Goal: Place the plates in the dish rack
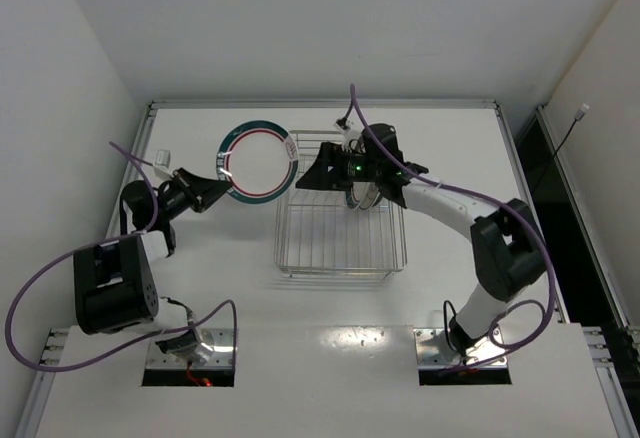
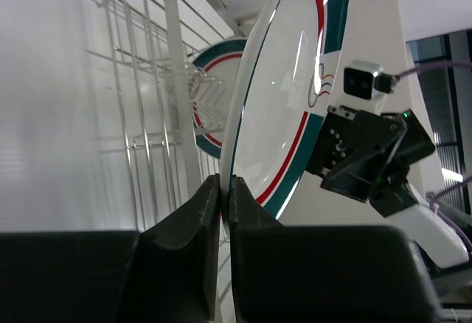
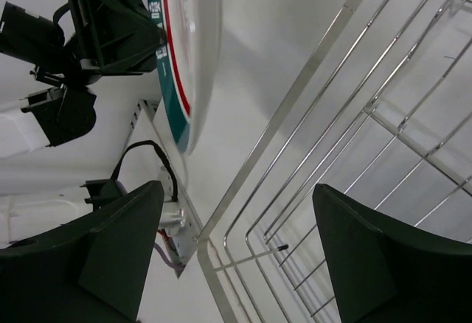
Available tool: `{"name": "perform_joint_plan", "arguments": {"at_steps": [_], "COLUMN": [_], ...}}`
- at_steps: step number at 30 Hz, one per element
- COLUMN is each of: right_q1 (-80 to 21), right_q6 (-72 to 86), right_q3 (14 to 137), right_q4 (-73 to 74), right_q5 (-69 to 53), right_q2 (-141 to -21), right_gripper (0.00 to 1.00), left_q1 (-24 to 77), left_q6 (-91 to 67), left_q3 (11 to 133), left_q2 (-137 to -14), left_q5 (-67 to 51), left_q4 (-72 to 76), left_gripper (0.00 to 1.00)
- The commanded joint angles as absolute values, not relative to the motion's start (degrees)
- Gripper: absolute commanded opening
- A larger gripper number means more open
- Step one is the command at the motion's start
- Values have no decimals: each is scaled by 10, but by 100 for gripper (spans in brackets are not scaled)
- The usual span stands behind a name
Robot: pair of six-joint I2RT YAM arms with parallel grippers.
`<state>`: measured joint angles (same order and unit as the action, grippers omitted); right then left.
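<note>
The plate you are working with, the white plate [image 1: 258,161] with a teal rim and a thin red band, is up off the table [image 1: 300,330]. It sits just beside the far left corner of the dish rack [image 1: 335,274], outside the wires. You cannot tell from these views whether its edge touches the rack.

Your left gripper [image 2: 224,186] has it by the rim. The two dark fingers [image 2: 195,227] are pinched tight on the plate's edge, with the plate rising above them.

A second plate [image 2: 225,68] with the same teal and red bands stands upright inside the rack among the tines. From above, your right arm covers most of it, so you cannot count what else stands there.

Your right gripper [image 3: 237,189] hovers over the rack's left side near that far corner. Its jaws are spread wide with nothing between them. Its wrist camera looks past the rack's top rail at the held plate and at your left gripper behind it.
</note>
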<state>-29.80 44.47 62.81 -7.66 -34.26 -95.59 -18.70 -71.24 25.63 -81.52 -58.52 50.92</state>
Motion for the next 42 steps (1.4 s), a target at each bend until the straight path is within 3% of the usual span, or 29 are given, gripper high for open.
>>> {"name": "perform_joint_plan", "arguments": {"at_steps": [1,4,6,7,8,10,11,15,16,17,20,21,23,29,36,42], "right_q1": [-301,-301,-301,-301,-301,-301,-301,-301,-301,-296,-296,-296,-301,-316,-321,-338], "right_q6": [468,489,508,516,527,533,533,527,522,506,454,444,438,438,380,366], "right_q3": [655,686,710,717,722,722,722,708,708,708,742,757,804,827,924,961], "right_q4": [-177,-196,-207,-219,-219,-225,-225,-200,-188,-133,35,86,221,383,504,522], "right_q5": [-371,-376,-392,-398,-405,-405,-405,-378,-350,-330,-199,-110,19,252,354,398], "right_q2": [-985,-1020,-1047,-1055,-1060,-1060,-1060,-1021,-1008,-982,-935,-913,-901,-880,-942,-967], "right_gripper": [79,74,61,52,31,15,2,0,0,0,0,0,0,0,0,0], "left_q1": [-168,-150,-142,-134,-134,-127,-127,-127,-127,-127,-127,-127,-127,-127,-127,-127], "left_q6": [-726,-726,-726,-726,-726,-726,-726,-726,-726,-726,-718,-710,-661,-568,-563,-556], "left_q3": [260,266,272,272,272,272,272,278,278,283,288,294,310,339,339,345], "left_q2": [-810,-810,-810,-810,-810,-810,-810,-821,-828,-833,-841,-841,-834,-817,-817,-817], "left_q5": [-618,-629,-629,-635,-635,-635,-635,-635,-642,-642,-642,-642,-629,-600,-600,-595], "left_q4": [593,599,599,599,599,599,599,599,599,592,565,551,473,330,319,308], "left_gripper": [0,0,0,0,0,0,0,0,26,43,87,91,92,94,94,94]}}
